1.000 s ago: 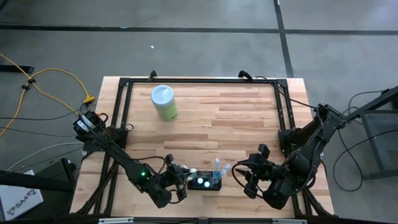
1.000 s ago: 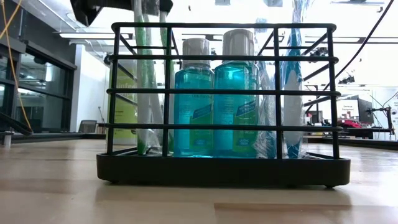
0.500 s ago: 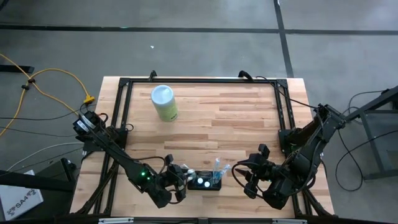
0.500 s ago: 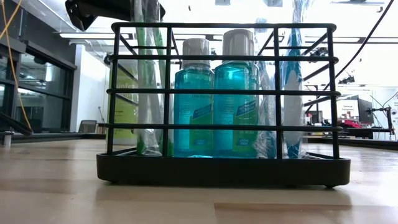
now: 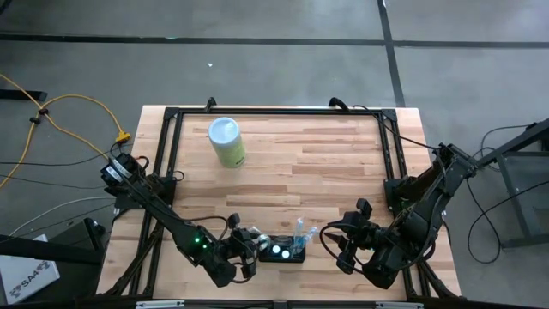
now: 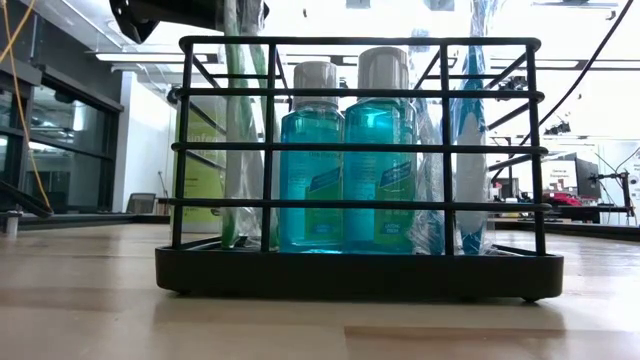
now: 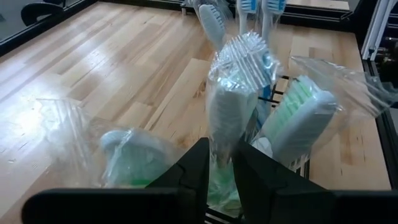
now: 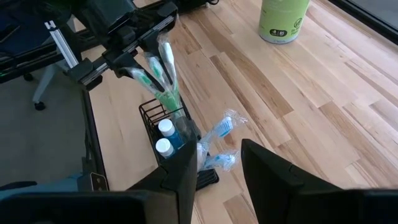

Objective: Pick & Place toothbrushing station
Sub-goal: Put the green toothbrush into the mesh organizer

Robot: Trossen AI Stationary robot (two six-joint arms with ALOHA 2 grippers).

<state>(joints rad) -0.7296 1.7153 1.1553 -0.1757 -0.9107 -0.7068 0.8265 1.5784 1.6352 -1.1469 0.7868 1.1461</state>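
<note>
Black wire is forming the toothbrushing station (image 5: 284, 251), a small rack that is sitting near the table's (image 5: 326, 163) near edge, between the two arms. Two blue mouthwash bottles (image 6: 345, 160) are standing upright inside it beside plastic-wrapped toothbrushes, filling the low view. The left gripper (image 5: 250, 243) is reaching in at the rack's left end, its fingers (image 7: 193, 171) parting slightly to let go of a green toothbrush in clear wrap (image 7: 233, 106) that is sticking up out of the rack. The right gripper (image 5: 346, 245) is waiting just right of the rack, apart from it, its fingers (image 8: 183, 168) standing spread with nothing between them. A pale green canister (image 5: 226, 142) is standing well apart, toward the table's far left.
</note>
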